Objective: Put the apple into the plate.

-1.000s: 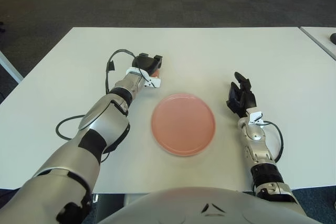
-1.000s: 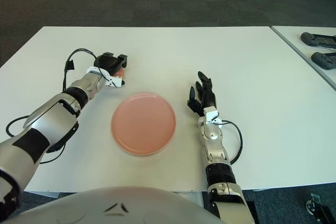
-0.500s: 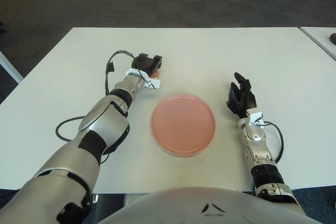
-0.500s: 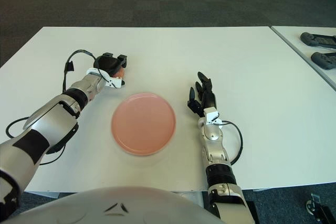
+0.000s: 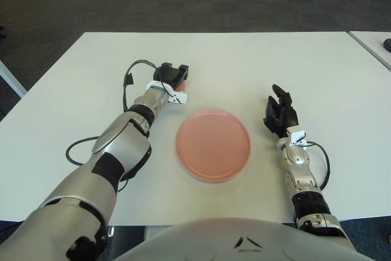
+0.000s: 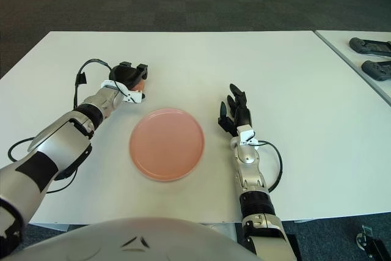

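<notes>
One pink plate (image 5: 213, 144) sits mid-table. One apple (image 5: 178, 81), at about eleven o'clock from it, shows only as a sliver inside the left robot hand (image 5: 171, 76). A second robot hand (image 5: 280, 112) lies at three o'clock. Two white tables (image 5: 256, 65), two dark controllers (image 6: 371, 46).

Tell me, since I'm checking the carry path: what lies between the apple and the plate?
Only bare white table, seen in both views. The left hand is curled over the apple, just beyond the pink plate's far-left rim.
</notes>
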